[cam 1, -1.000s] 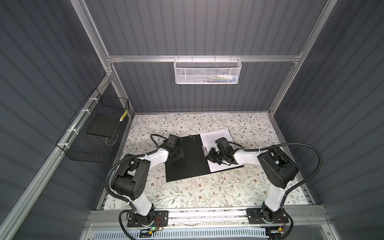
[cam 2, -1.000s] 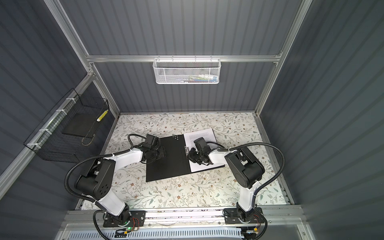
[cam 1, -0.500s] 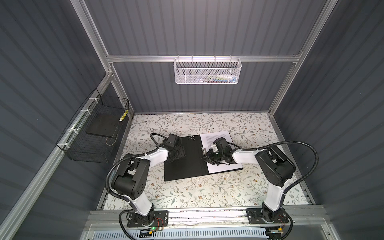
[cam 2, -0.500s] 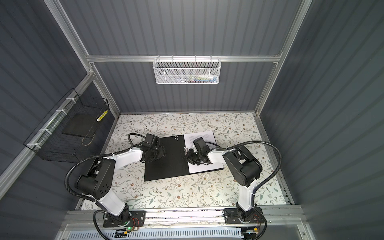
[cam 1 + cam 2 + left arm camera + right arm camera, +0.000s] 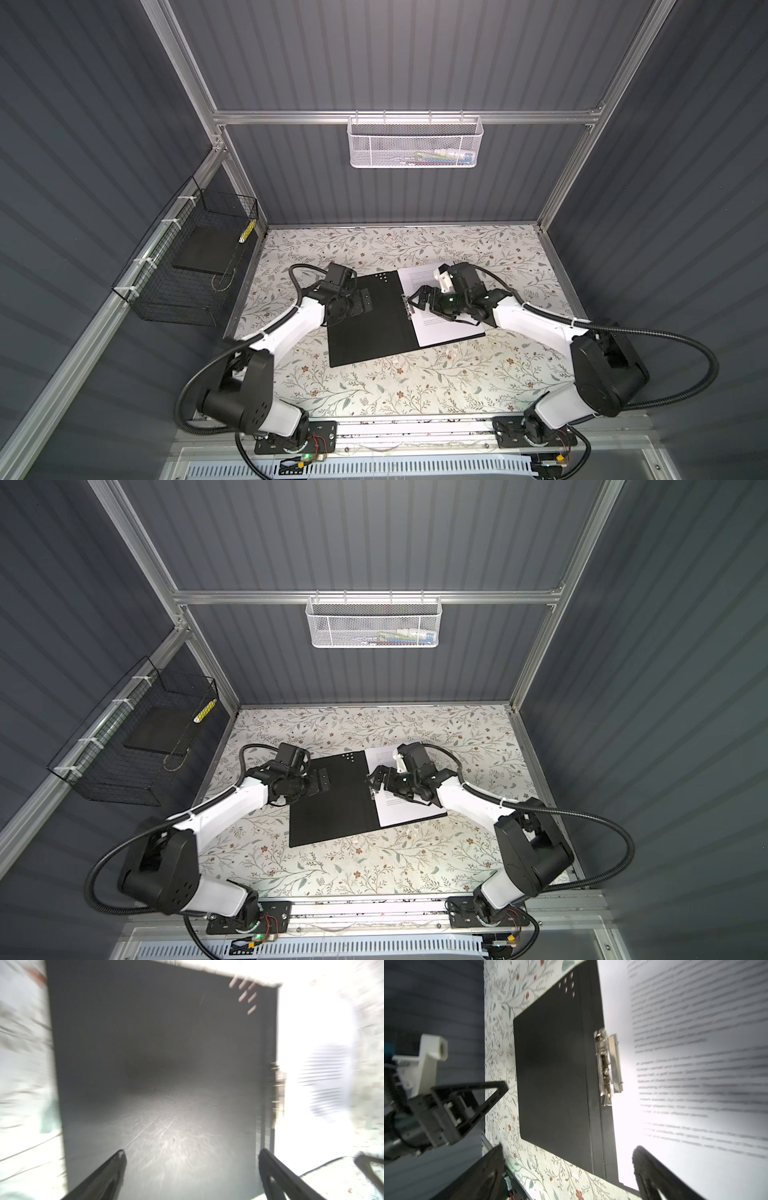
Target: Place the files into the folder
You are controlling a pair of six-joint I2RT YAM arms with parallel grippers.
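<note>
1. Both grippers have popped their jaws apart since a second ago. Back then the right one was pinched shut by the clip and the left was only partway.
2. Top views: the folder (image 5: 370, 336) lies opened flat on the flowery table (image 5: 374, 395), black inside facing up, roughly mid-table. The files (image 5: 444, 332) sit on its right-hand half and cover most of it. Same layout in both top views: folder (image 5: 332, 820), files (image 5: 405, 812).
3. Still up top, the left gripper (image 5: 365, 300) hangs over the left part of the black cover, spread wide with nothing in it. The right gripper (image 5: 417, 303) is over the inner edge of the paper by the metal clip (image 5: 407, 305), also spread and empty.
4. Left wrist view is pretty blurry. The left gripper (image 5: 192, 1152) has its fingers far apart above the black cover with nothing between them. The files (image 5: 324, 1076) are a blown-out white patch past the spine, the text just grey stripes.
5. Right wrist view: the right gripper (image 5: 568, 1148) is wide apart too, gripping nothing. The silver clip (image 5: 609, 1066) runs along the spine with its flat bar over the paper's edge. Printed sheet on one side, black cover on the other.
</note>
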